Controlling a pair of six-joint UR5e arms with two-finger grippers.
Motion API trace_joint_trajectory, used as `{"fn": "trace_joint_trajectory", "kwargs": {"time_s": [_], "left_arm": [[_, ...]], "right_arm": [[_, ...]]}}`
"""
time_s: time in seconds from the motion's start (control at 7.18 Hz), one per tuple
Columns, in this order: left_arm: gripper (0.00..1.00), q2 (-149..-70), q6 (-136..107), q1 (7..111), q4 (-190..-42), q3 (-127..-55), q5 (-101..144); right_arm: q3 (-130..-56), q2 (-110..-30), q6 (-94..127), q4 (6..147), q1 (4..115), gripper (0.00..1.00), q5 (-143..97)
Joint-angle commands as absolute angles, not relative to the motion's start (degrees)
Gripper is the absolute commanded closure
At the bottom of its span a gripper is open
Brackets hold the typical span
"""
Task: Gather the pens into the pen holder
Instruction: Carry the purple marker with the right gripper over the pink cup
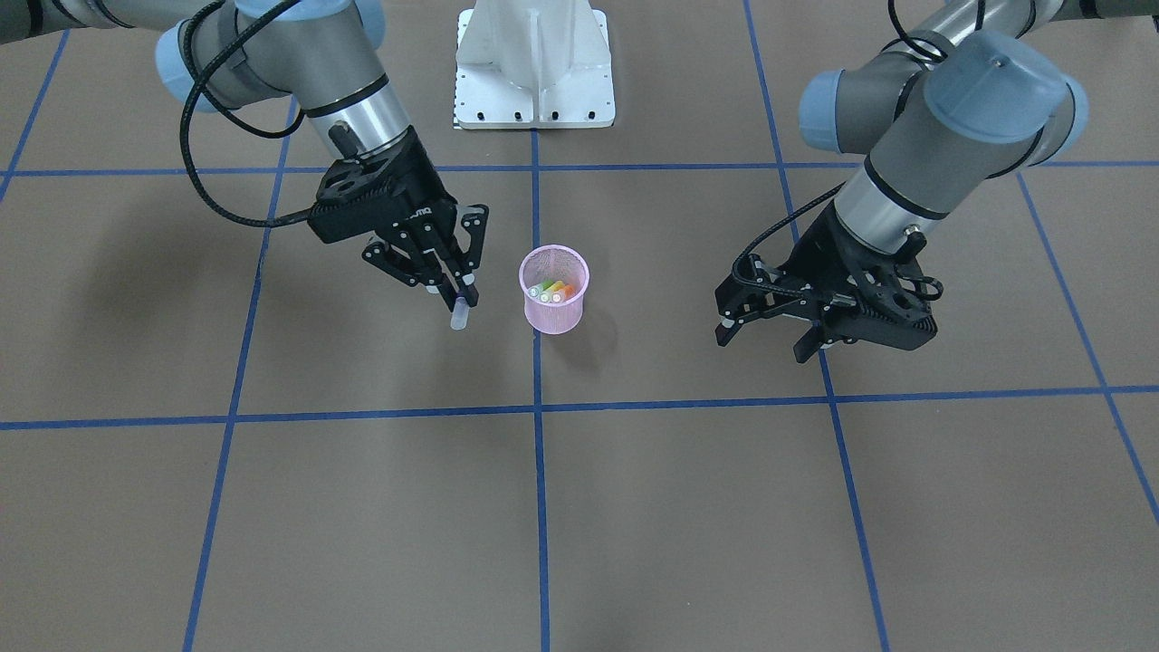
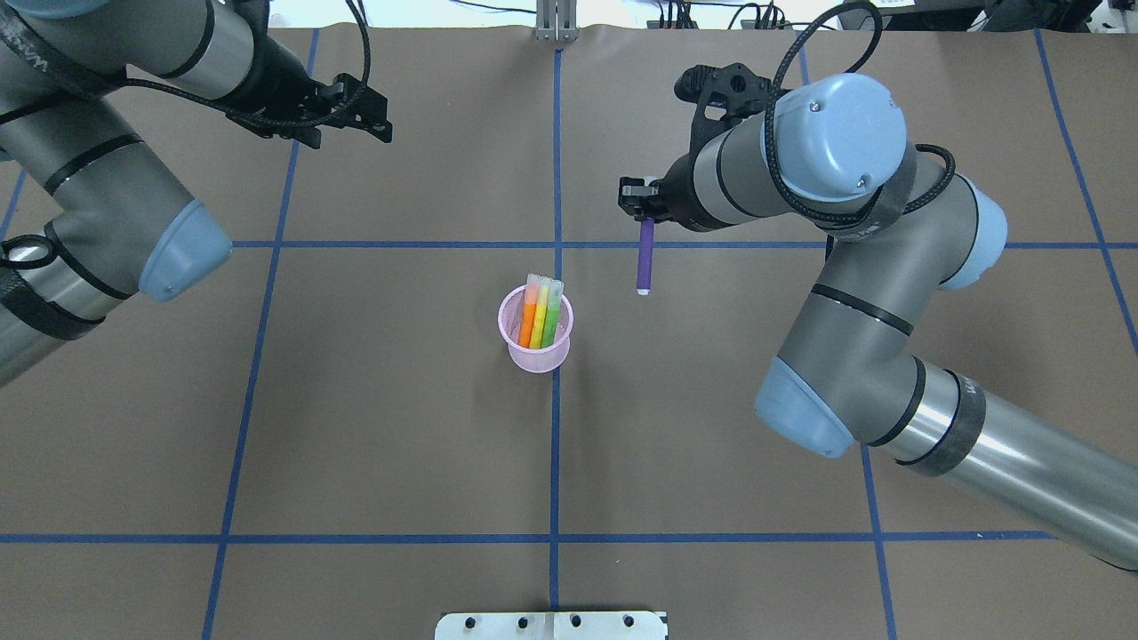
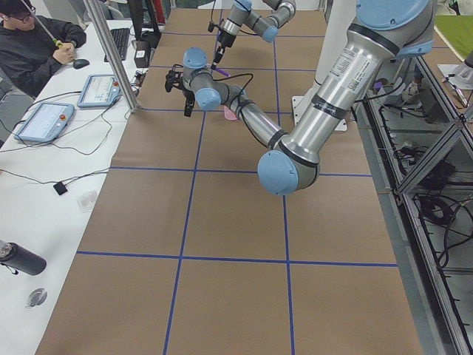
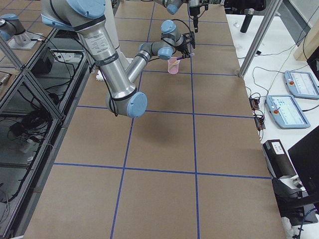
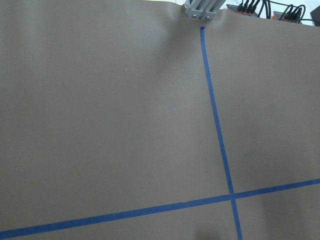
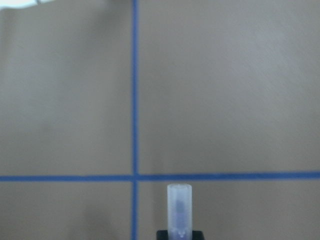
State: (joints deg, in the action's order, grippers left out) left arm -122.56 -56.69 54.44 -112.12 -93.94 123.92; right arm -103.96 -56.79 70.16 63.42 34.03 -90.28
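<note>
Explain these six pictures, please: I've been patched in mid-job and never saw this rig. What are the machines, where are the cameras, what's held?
You see a grey left arm and a grey right arm, each ending in a two-finger gripper, over a table covered in brown paper with blue tape lines. One camera looks down from behind the robot, one faces it across the table, two watch from the table's ends, one rides on each wrist. A small pink wire-mesh cup stands mid-table holding an orange pen, a yellow pen and a green pen. The right gripper is shut on a purple pen, held roughly level beside the cup, not over it; the right wrist picture shows its pale cap. The left gripper is open and empty; its camera sees only paper and tape.
</note>
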Motion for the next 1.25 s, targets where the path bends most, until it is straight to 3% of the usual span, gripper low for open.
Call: {"fn": "trace_joint_trajectory", "kwargs": {"time_s": [0.0, 1.11], "left_arm": [[0.01, -122.4, -56.3, 55.5, -112.1, -92.6, 124.1], [0.01, -120.2, -55.3, 55.7, -112.8, -91.1, 124.3]], "right_arm": [[-103.3, -57.1, 63.3, 53.6, 27.9, 1.0, -79.7], [-95.2, -53.5, 54.1, 52.2, 21.5, 1.0, -72.0]]}}
